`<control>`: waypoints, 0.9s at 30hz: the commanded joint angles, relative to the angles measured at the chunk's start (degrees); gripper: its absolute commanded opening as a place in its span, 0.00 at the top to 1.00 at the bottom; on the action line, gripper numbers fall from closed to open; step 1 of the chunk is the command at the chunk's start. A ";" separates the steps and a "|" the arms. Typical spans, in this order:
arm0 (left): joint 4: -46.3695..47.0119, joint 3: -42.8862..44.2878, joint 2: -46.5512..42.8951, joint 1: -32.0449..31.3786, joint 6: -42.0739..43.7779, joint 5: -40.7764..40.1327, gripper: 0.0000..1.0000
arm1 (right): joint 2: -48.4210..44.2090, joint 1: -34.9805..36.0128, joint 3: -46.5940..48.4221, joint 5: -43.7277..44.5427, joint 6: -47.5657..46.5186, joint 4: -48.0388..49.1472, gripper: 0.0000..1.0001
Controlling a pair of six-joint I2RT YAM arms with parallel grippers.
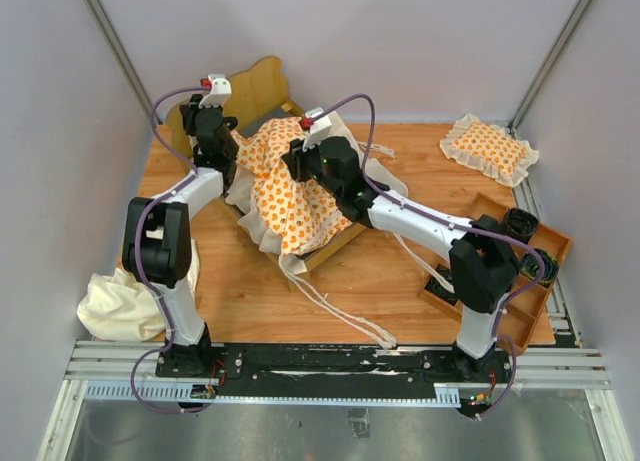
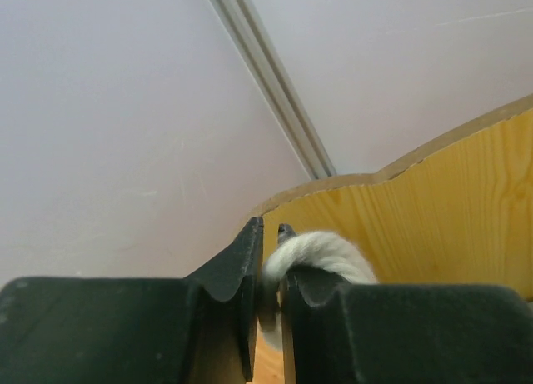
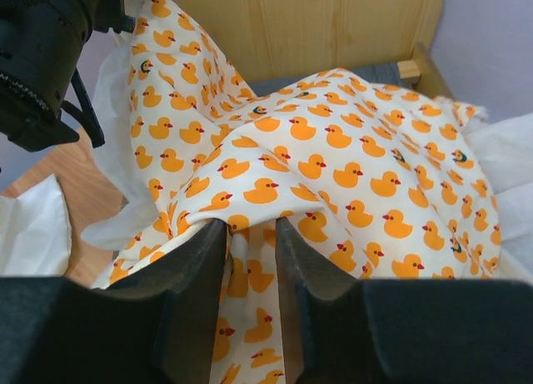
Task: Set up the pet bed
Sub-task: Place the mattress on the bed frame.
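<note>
The pet bed's light-wood frame point(image 1: 262, 89) stands at the back of the table, its scalloped headboard point(image 2: 433, 209) close in front of my left wrist camera. The duck-patterned cushion point(image 1: 290, 191) lies crumpled and skewed over the frame, hiding most of the grey base. My left gripper point(image 1: 222, 131) is at the cushion's left end by the headboard. In the wrist view this left gripper point(image 2: 271, 234) is shut on a white tie string point(image 2: 321, 251). My right gripper point(image 1: 298, 163) is on top of the cushion. Seen from its wrist, the right gripper point(image 3: 250, 226) stands open astride a loose fold of cushion point(image 3: 333, 159).
A small duck-patterned pillow point(image 1: 490, 149) lies at the back right. A plain cream cloth point(image 1: 120, 301) is bunched at the front left. A wooden tray point(image 1: 520, 281) sits at the right edge. Long tie strings point(image 1: 335, 306) trail toward the front. Grey walls enclose the table.
</note>
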 commanded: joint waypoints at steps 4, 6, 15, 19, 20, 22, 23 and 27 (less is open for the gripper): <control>-3.59 -1.56 -6.02 0.58 -7.02 -7.13 0.35 | -9.57 -1.93 -0.60 -0.19 -8.51 -17.05 0.41; -6.07 -3.28 -10.07 0.58 -12.67 -6.69 0.21 | -13.04 -2.97 -1.82 1.06 -9.49 -23.39 0.36; -51.76 5.96 -19.04 0.58 -45.42 6.74 0.05 | -24.54 -16.08 -9.06 -5.69 -6.47 -39.69 0.32; -65.72 10.13 -18.85 0.49 -52.16 12.65 0.01 | -26.08 -22.49 -10.51 -8.69 -4.63 -41.12 0.32; -67.23 9.52 -19.29 0.52 -53.17 12.76 0.01 | -26.20 -23.42 -10.93 -9.25 -4.09 -41.11 0.32; -68.42 7.20 -20.63 0.55 -53.78 14.79 0.01 | -26.03 -24.41 -11.50 -10.14 -2.54 -41.06 0.34; -68.65 5.19 -21.46 0.54 -53.64 16.26 0.01 | -25.65 -24.50 -11.68 -9.51 -1.55 -41.05 0.36; -68.79 -0.42 -26.54 0.52 -56.54 23.22 0.01 | -22.88 -24.50 -12.77 -3.35 12.63 -43.42 0.46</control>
